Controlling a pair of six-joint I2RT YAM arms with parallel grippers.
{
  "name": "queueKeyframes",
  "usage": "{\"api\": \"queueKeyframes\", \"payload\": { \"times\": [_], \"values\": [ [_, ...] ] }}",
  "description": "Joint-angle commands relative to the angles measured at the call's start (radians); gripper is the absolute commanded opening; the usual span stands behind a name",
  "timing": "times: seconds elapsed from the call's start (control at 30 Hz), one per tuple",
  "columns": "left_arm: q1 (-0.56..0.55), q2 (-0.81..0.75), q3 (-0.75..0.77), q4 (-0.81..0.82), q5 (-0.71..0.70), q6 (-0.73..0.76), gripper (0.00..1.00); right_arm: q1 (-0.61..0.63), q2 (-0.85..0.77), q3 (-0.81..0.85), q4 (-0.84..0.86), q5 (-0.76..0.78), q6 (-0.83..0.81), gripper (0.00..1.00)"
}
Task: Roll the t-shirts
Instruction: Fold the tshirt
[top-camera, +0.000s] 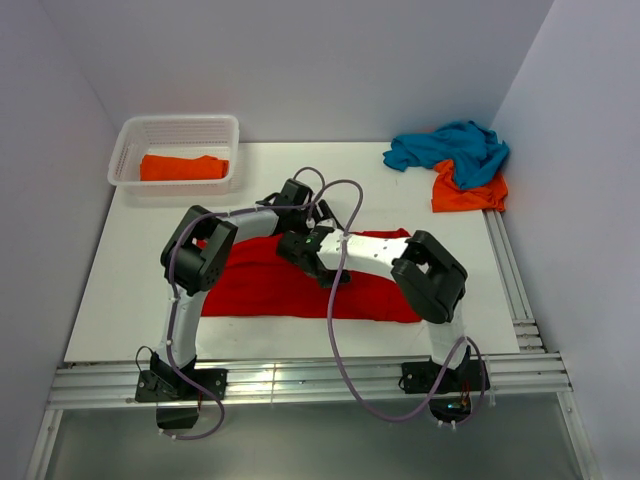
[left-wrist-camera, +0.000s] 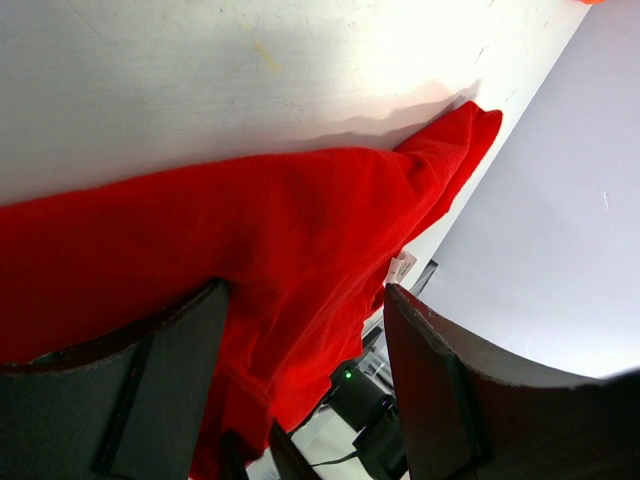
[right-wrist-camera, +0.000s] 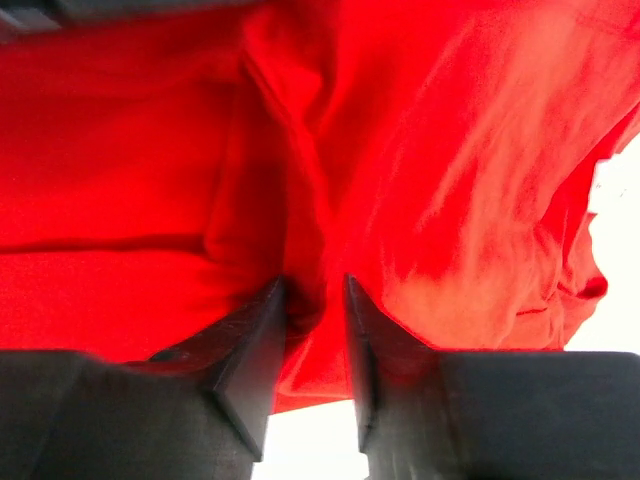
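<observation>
Over the middle of the table (top-camera: 340, 165) both arms meet above the red t-shirt (top-camera: 260, 285), which lies spread flat on the near half of the surface, long side running left to right. The left arm rises from its base, bends sharply at the elbow and sends its forearm out to the right, so the left gripper (top-camera: 300, 200) sits at the shirt's far edge; the wrist view shows that claw (left-wrist-camera: 305, 290) spread wide, red cloth below it and nothing held between its fingers (left-wrist-camera: 170, 390). The right arm mirrors it, elbow high on the right, forearm reaching left, right gripper (top-camera: 300, 250) down on the cloth near the shirt's middle. Its own camera shows the right claw (right-wrist-camera: 312, 285) nearly closed, with a raised fold of red fabric beneath the narrow gap. Far left, a white basket (top-camera: 125, 150) holds a folded orange t-shirt (top-camera: 182, 167). Far right, a teal t-shirt (top-camera: 450, 150) lies crumpled, partly on top of a second orange t-shirt (top-camera: 470, 195).
</observation>
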Motion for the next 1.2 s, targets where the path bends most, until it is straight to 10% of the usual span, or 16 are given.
{"api": "queueKeyframes", "payload": {
  "times": [0.0, 0.17, 0.47, 0.67, 0.87, 1.17],
  "values": [
    [-0.001, 0.034, 0.001, -0.011, -0.021, 0.032, 0.71, -0.004, -0.071, -0.037, 0.025, -0.021, -0.023, 0.42],
    [-0.001, 0.04, 0.005, -0.008, -0.02, 0.029, 0.7, 0.004, -0.101, -0.061, 0.036, -0.117, -0.081, 0.43],
    [-0.001, 0.04, 0.016, -0.012, -0.026, 0.03, 0.7, 0.008, -0.141, -0.048, 0.045, -0.16, -0.216, 0.03],
    [-0.001, 0.046, 0.025, -0.014, -0.029, 0.027, 0.7, -0.004, -0.136, -0.032, 0.083, -0.405, -0.432, 0.12],
    [-0.001, 0.052, 0.039, -0.026, -0.029, 0.03, 0.71, -0.016, -0.245, -0.121, 0.135, -0.475, -0.484, 0.71],
    [-0.001, 0.042, 0.119, -0.11, -0.036, 0.063, 0.77, -0.303, -0.541, -0.284, 0.141, -0.513, -0.286, 0.7]
  ]
}}
